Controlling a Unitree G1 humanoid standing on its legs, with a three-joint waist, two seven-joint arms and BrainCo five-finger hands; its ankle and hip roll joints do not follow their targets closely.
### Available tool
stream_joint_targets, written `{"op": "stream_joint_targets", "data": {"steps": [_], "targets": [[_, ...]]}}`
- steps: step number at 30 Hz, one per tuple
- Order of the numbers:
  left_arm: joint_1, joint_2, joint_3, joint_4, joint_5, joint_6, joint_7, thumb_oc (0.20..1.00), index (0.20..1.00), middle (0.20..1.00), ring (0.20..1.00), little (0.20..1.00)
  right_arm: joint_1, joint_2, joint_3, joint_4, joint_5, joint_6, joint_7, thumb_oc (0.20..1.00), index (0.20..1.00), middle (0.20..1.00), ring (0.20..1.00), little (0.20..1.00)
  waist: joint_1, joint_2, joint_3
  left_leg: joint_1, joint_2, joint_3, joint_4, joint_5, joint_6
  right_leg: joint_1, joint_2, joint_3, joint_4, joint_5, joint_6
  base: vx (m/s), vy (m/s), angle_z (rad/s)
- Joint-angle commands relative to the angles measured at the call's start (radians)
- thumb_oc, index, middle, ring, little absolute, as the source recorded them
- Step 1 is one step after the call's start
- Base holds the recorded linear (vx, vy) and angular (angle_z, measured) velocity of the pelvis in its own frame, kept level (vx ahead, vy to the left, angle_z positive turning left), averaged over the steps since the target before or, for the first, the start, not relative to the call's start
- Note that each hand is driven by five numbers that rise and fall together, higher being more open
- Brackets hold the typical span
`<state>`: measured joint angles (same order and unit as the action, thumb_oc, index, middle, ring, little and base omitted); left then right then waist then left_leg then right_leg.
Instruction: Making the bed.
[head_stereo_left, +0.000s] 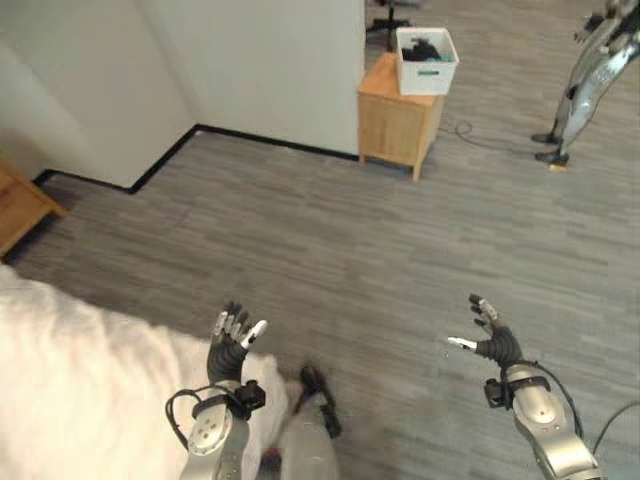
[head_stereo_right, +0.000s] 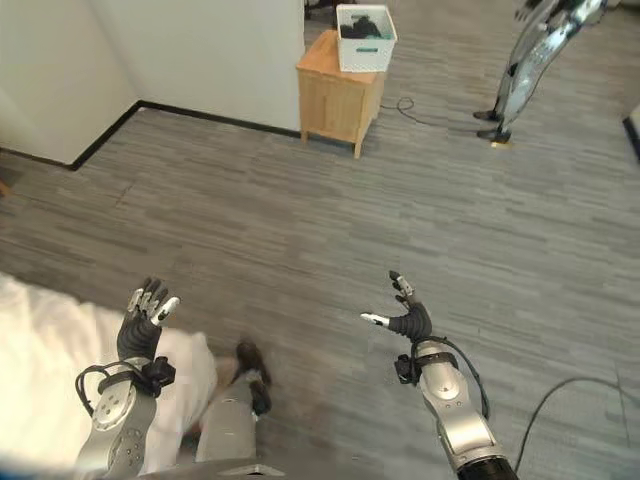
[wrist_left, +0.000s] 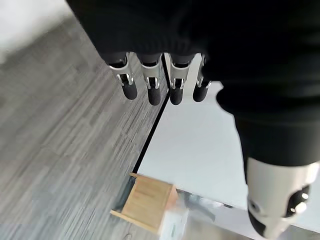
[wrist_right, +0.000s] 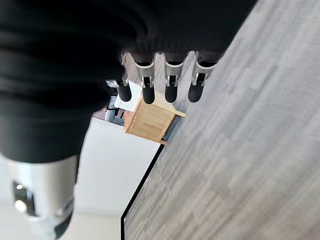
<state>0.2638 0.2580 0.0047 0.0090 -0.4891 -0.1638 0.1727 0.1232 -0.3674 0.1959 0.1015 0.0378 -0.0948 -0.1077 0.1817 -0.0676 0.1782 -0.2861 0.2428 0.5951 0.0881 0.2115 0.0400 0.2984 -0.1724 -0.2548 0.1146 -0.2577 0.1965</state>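
While both hands empty: left hand (head_stereo_left: 232, 345) open over bedding (head_stereo_left: 70, 390) at 8 o'clock, ready to grab; right hand (head_stereo_left: 490, 335) splayed over floor (head_stereo_left: 400, 250).

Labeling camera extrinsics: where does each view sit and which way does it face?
Left eye: head, looking down at the floor, bedding lower left; both arms show, left robot hand open, right robot hand open.
Right eye: same, a little to the right.
Left wrist: on the left arm, looking past its fingers at wall and cabinet.
Right wrist: looking past its fingers at the cabinet.
Shared: all show the cabinet.
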Motion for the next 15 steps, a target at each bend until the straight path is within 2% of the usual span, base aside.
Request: {"op": "stream_joint_targets", "data": {"steps": [1,2,3,4,5,6,8,9,10,11,12,13,14,15], "targets": [[-0.022,0.06,-0.038,-0.1,0.014,-0.04,0.014,1.0,1.0,1.0,1.0,1.0,-0.018,0.006,-0.038,-0.1,-0.063,-0.044,0.006,1.0,1.0,1.0,1.0,1.0,0.014,0.046,0.017,0.084,-0.015,-0.096,-0.114,0.007,-0.088,0.013,-0.177,-0.036,0.322,0.474,0.065,0.58,0.339,0.15],[-0.029,0.069,-0.044,-0.104,0.016,-0.044,0.012,1.0,1.0,1.0,1.0,1.0,-0.019,0.004,-0.037,-0.111,-0.065,-0.041,0.009,1.0,1.0,1.0,1.0,1.0,-0.008,0.058,0.025,0.137,-0.046,-0.121,-0.135,-0.033,-0.066,-0.042,-0.173,0.003,0.424,0.521,0.065,0.69,0.332,0.82],[-0.038,0.072,-0.055,-0.106,0.018,-0.046,0.012,1.0,1.0,1.0,1.0,1.0,-0.021,0.002,-0.032,-0.115,-0.069,-0.048,0.008,1.0,1.0,1.0,1.0,1.0,-0.031,0.066,0.034,0.177,-0.072,-0.15,-0.148,-0.069,-0.051,-0.091,-0.168,0.015,0.486,0.537,0.065,0.69,0.242,1.28],[-0.046,0.079,-0.062,-0.106,0.018,-0.047,0.015,1.0,1.0,1.0,1.0,1.0,-0.023,0.003,-0.036,-0.121,-0.07,-0.047,0.002,1.0,1.0,1.0,1.0,1.0,-0.058,0.074,0.045,0.215,-0.095,-0.188,-0.16,-0.098,-0.043,-0.148,-0.164,0.026,0.525,0.5,0.065,0.48,0.115,1.86],[-0.048,0.078,-0.062,-0.106,0.018,-0.047,0.015,1.0,1.0,1.0,1.0,1.0,-0.025,0.002,-0.035,-0.121,-0.07,-0.046,0.002,1.0,1.0,1.0,1.0,1.0,-0.06,0.077,0.044,0.212,-0.093,-0.19,-0.16,-0.096,-0.043,-0.151,-0.162,0.024,0.526,0.501,0.065,0.68,0.037,1.97],[-0.067,0.085,-0.077,-0.113,0.017,-0.05,0.02,1.0,1.0,1.0,1.0,1.0,-0.03,-0.005,-0.035,-0.143,-0.067,-0.05,0.001,1.0,1.0,1.0,1.0,1.0,-0.106,0.082,0.077,0.268,-0.124,-0.272,-0.173,-0.134,-0.049,-0.276,-0.159,0.028,0.495,0.382,0.055,0.66,-0.044,1.81],[-0.067,0.082,-0.093,-0.121,0.016,-0.057,0.007,1.0,1.0,1.0,1.0,1.0,-0.028,-0.011,-0.033,-0.16,-0.05,-0.056,0.008,1.0,1.0,1.0,1.0,1.0,-0.166,0.093,0.101,0.317,-0.14,-0.372,-0.175,-0.165,-0.072,-0.365,-0.104,0.034,0.379,0.282,0.026,0.7,-0.13,1.39],[-0.065,0.076,-0.093,-0.121,0.011,-0.059,-0.002,1.0,1.0,1.0,1.0,1.0,-0.025,-0.013,-0.033,-0.161,-0.049,-0.056,0.009,1.0,1.0,1.0,1.0,1.0,-0.19,0.085,0.107,0.338,-0.151,-0.415,-0.175,-0.186,-0.087,-0.389,-0.073,0.062,0.238,0.268,0.021,0.59,-0.212,1.66],[-0.066,0.066,-0.097,-0.119,0.012,-0.06,-0.009,1.0,1.0,1.0,1.0,1.0,-0.02,-0.005,-0.032,-0.153,-0.046,-0.054,0.009,1.0,1.0,1.0,1.0,1.0,-0.217,0.078,0.107,0.365,-0.16,-0.461,-0.175,-0.213,-0.102,-0.409,-0.027,0.124,0.094,0.247,0.016,0.65,-0.24,3.05],[-0.077,0.051,-0.096,-0.106,0.01,-0.066,-0.017,1.0,1.0,1.0,1.0,1.0,-0.021,0.004,-0.033,-0.14,-0.037,-0.053,0.008,1.0,1.0,1.0,1.0,1.0,-0.246,0.075,0.105,0.392,-0.168,-0.52,-0.175,-0.244,-0.111,-0.41,0.012,0.209,-0.033,0.265,0.02,0.7,-0.215,3.19],[-0.088,0.044,-0.101,-0.096,0.012,-0.069,-0.02,1.0,1.0,1.0,1.0,1.0,-0.023,0.014,-0.03,-0.13,-0.029,-0.057,0.005,1.0,1.0,1.0,1.0,1.0,-0.261,0.073,0.102,0.423,-0.173,-0.561,-0.175,-0.278,-0.115,-0.427,0.031,0.284,-0.088,0.282,0.026,0.65,-0.214,3.49],[-0.099,0.046,-0.103,-0.092,0.021,-0.071,-0.019,1.0,1.0,1.0,1.0,1.0,-0.024,0.021,-0.025,-0.122,-0.022,-0.061,0.007,1.0,1.0,1.0,1.0,1.0,-0.27,0.068,0.101,0.451,-0.176,-0.589,-0.171,-0.296,-0.117,-0.45,0.042,0.321,-0.099,0.313,0.031,0.6,-0.209,2.27],[-0.103,0.053,-0.106,-0.095,0.024,-0.075,-0.026,1.0,1.0,1.0,1.0,1.0,-0.013,0.021,-0.02,-0.128,-0.014,-0.063,0.017,1.0,1.0,1.0,1.0,1.0,-0.271,0.051,0.104,0.47,-0.183,-0.604,-0.125,-0.342,-0.121,-0.429,0.025,0.322,-0.101,0.32,0.02,0.48,-0.233,1.98],[-0.098,0.055,-0.107,-0.098,0.042,-0.074,-0.033,1.0,1.0,1.0,1.0,1.0,-0.016,0.025,-0.004,-0.116,-0.005,-0.066,0.026,1.0,1.0,1.0,1.0,1.0,-0.27,0.045,0.107,0.46,-0.179,-0.618,-0.021,-0.355,-0.132,-0.408,0.015,0.317,-0.074,0.314,0.01,0.38,-0.267,1.7]]}}
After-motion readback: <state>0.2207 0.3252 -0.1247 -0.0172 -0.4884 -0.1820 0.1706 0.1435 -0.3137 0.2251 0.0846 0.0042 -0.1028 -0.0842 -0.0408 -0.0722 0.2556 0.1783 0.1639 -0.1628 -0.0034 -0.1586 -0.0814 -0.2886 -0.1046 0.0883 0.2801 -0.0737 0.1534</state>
